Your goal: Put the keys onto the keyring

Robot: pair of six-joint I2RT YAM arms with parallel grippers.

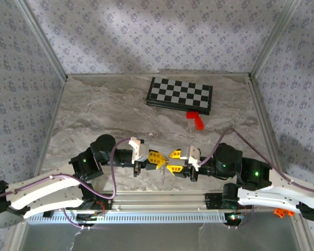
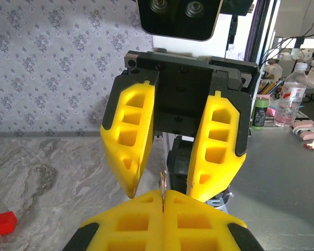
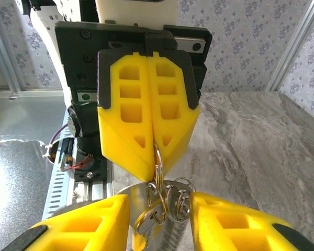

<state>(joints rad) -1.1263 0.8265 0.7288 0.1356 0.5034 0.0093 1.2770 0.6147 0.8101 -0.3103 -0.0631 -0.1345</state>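
I see left hand (image 3: 154, 151) clamped on keyring (image 3: 158, 166), centre of right wrist view. Keys (image 3: 145, 219) dangle below it, lower centre, between spread fingers of right hand (image 1: 172, 161). Top view: hands tip-to-tip, lower centre, over table (image 1: 104, 115).

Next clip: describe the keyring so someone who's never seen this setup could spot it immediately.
Find the table's near edge, where the two pincers face each other tip to tip. The keyring hangs from the shut left pincer, between the yellow fingers of the open right pincer. It is a bunch of thin silvery loops, unlike the chunky yellow plastic around it.
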